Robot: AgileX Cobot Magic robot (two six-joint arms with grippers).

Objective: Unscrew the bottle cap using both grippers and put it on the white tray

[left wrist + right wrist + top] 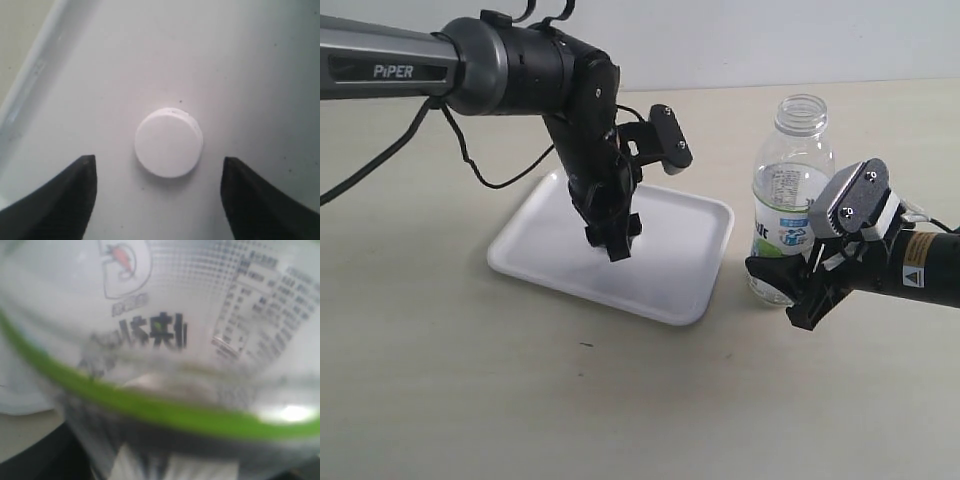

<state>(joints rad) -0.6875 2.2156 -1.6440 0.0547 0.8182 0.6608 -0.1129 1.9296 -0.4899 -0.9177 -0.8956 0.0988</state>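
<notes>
The cap (169, 143) lies on the tray (690, 265), so the task looks done. The left pincer (617, 240) hangs open above it, and the right pincer (800, 290) grips the bottle (790, 190).

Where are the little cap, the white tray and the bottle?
bottle cap (168, 144): left wrist view, flat top.
white tray (675, 258): exterior view, inner floor.
bottle (798, 160): exterior view, clear upper body.

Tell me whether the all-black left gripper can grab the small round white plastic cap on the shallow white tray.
Probably yes: the left gripper hangs open directly over the cap, which lies uncovered on the tray.
</notes>
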